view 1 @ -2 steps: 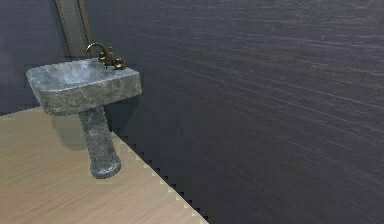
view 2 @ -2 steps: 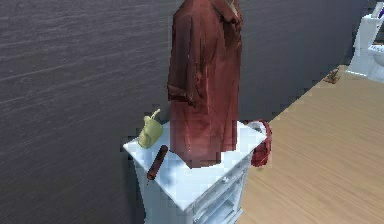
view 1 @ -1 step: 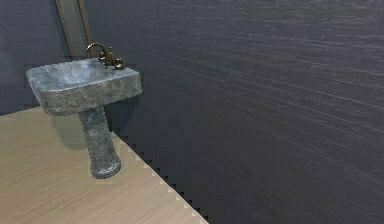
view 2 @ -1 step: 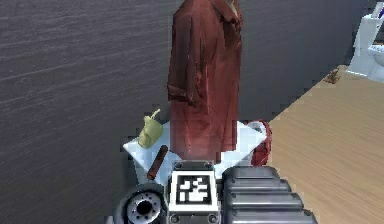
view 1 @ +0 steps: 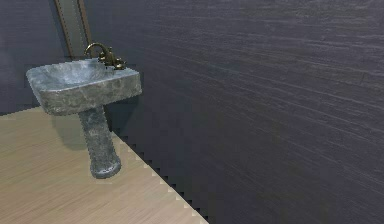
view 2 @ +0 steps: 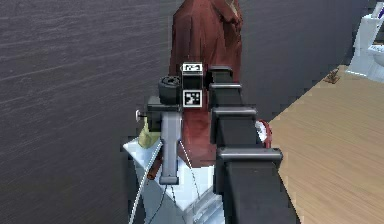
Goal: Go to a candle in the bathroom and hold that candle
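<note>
In the arm side view my arm (view 2: 240, 150) rises from the bottom edge to two white marker squares (view 2: 191, 97). The gripper (view 2: 170, 176) has its dark body left of them, with thin fingers (view 2: 172, 140) pointing down the picture. A small pale yellowish thing (view 2: 150, 130), too small to name, sits just left of the fingers on a white surface (view 2: 138, 152). I cannot tell whether the gripper holds anything.
A dark red cloth (view 2: 205, 40) hangs behind the arm against the dark wall. A white fixture (view 2: 370, 50) stands at the arm side view's right edge by wooden floor (view 2: 330, 130). The forward view has a grey stone pedestal sink (view 1: 85, 90) with a dark faucet (view 1: 103, 55).
</note>
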